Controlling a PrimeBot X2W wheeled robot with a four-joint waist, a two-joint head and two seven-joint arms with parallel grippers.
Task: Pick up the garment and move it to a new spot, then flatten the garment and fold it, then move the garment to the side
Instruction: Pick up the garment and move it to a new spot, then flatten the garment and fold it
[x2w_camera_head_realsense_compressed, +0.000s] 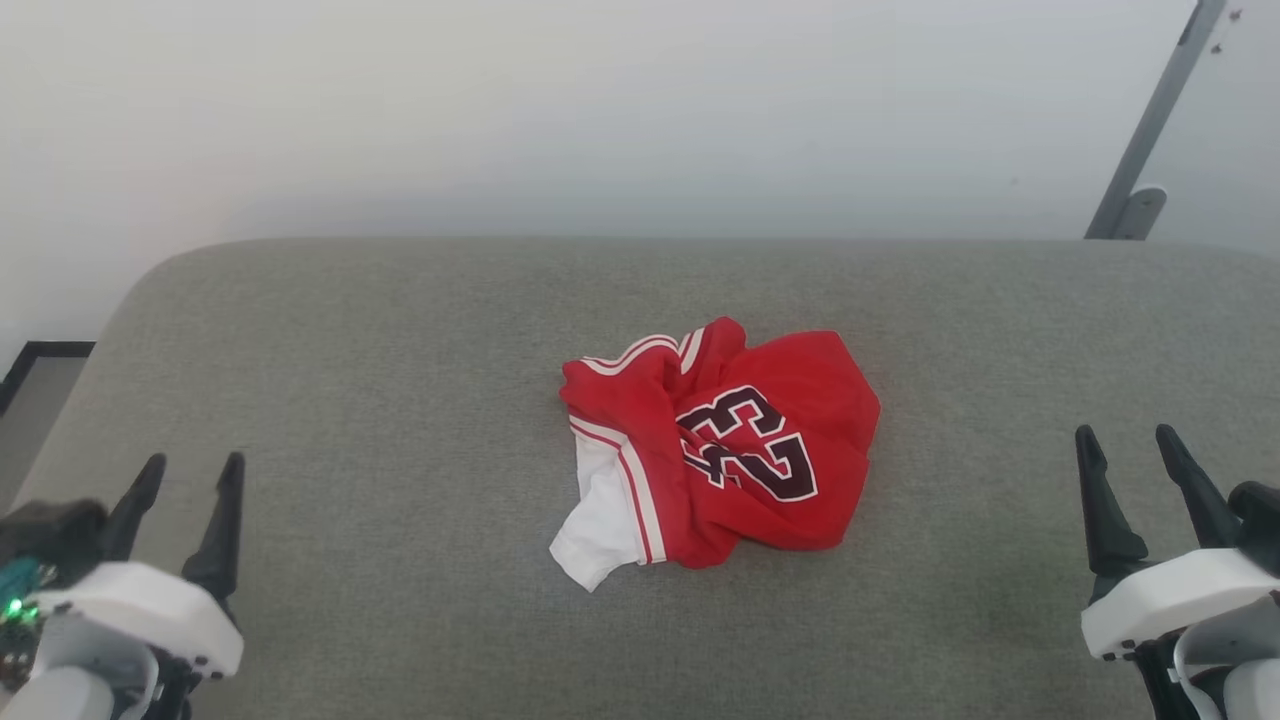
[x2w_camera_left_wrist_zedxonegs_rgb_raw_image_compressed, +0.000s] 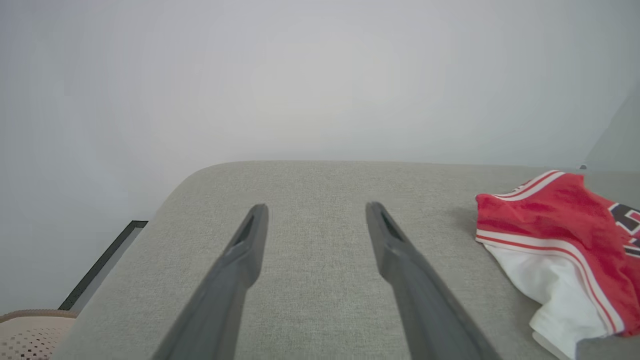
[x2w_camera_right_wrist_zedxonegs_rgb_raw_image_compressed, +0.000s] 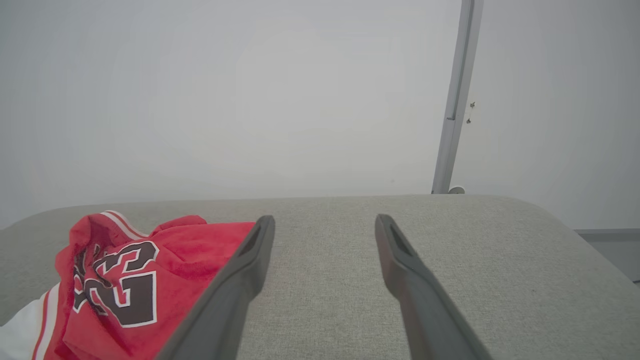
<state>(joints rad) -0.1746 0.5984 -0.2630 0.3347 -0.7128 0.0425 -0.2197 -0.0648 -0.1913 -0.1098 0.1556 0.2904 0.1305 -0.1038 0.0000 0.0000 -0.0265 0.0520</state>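
Nothing looks done yet: the shirt (x2w_camera_head_realsense_compressed: 720, 450) lies crumpled on the surface (x2w_camera_head_realsense_compressed: 380, 380), with the left hand (x2w_camera_head_realsense_compressed: 195, 460) and right hand (x2w_camera_head_realsense_compressed: 1127, 432) open, empty and well apart from it.

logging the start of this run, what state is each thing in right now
small red jersey T-shirt with white sleeves: crumpled in a heap, print up, ungripped
left gripper with two dark fingers: open, empty, clear of the shirt
right gripper with two dark fingers: open, empty, clear of the shirt
grey fabric cushion: flat, shirt lying near its middle
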